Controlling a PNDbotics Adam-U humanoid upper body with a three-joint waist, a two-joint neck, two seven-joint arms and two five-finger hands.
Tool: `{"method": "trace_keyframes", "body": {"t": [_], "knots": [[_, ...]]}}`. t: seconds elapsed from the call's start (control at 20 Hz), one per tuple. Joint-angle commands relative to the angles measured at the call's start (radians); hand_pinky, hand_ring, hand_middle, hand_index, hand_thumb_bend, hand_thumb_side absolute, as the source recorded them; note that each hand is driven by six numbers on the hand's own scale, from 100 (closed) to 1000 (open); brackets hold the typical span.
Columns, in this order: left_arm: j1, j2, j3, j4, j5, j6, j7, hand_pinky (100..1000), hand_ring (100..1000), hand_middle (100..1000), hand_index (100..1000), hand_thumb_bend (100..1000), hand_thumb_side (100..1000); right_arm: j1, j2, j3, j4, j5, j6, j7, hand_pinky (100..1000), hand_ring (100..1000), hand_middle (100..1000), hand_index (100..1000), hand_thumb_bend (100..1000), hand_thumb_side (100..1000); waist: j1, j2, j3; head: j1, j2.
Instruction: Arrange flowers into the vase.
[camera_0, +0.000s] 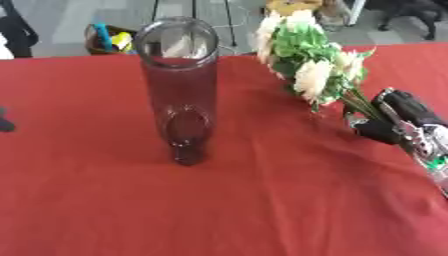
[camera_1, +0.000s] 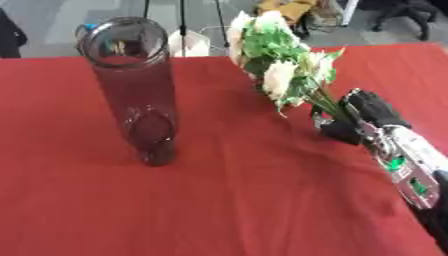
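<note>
The table (camera_0: 105, 210), under a red cloth, carries a tall clear vase (camera_0: 180, 90) standing upright, mouth up, left of centre. Your bunch of flowers (camera_1: 276, 60) is to its right, stems slanting down to the near right, blooms leaning far-left. Your right hand (camera_1: 363, 117) has its fingers curled round the stems. Your next move runs leftward and up over the rim.

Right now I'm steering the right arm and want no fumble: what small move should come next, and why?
Probably lift the bouquet and carry it left toward the mouth of the vase. The right hand is curled round the stems, with the blooms tilted up and left, well to the right of the upright vase, which holds no flowers. The stems' lower ends look lower than the rim.
</note>
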Motion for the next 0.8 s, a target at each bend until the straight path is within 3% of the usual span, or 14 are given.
{"method": "trace_keyframes", "body": {"t": [0.05,0.2,0.35,0.5,0.8], "knots": [[-0.009,0.003,-0.012,-0.019,-0.001,0.001,-0.005,511,589,787,801,100,962,-0.007,-0.047,-0.004,-0.039,-0.006,-0.007,-0.029,132,243,100,100,100,851,-0.005,-0.02,-0.001,0.001,-0.009],[-0.009,0.004,-0.013,-0.019,-0.001,0.002,-0.007,511,589,787,800,100,961,-0.007,-0.05,-0.002,-0.064,-0.028,-0.005,-0.043,129,240,100,100,100,849,-0.005,-0.021,-0.001,0.001,-0.011],[-0.01,0.005,-0.013,-0.019,-0.001,0.002,-0.009,511,589,788,802,100,960,-0.007,-0.048,-0.004,-0.091,-0.073,0.006,-0.073,116,224,100,100,100,781,-0.005,-0.022,-0.001,0.002,-0.013],[-0.011,0.005,-0.014,-0.019,0.0,0.002,-0.011,511,589,789,804,100,960,-0.01,-0.041,-0.01,-0.117,-0.18,0.027,-0.118,100,187,100,100,100,634,-0.005,-0.022,-0.001,0.003,-0.012],[-0.012,0.006,-0.014,-0.019,0.001,0.001,-0.014,511,589,789,802,100,961,-0.016,-0.048,-0.008,-0.158,-0.377,0.03,-0.218,100,177,100,100,100,615,-0.005,-0.022,0.001,0.002,-0.014]]}}
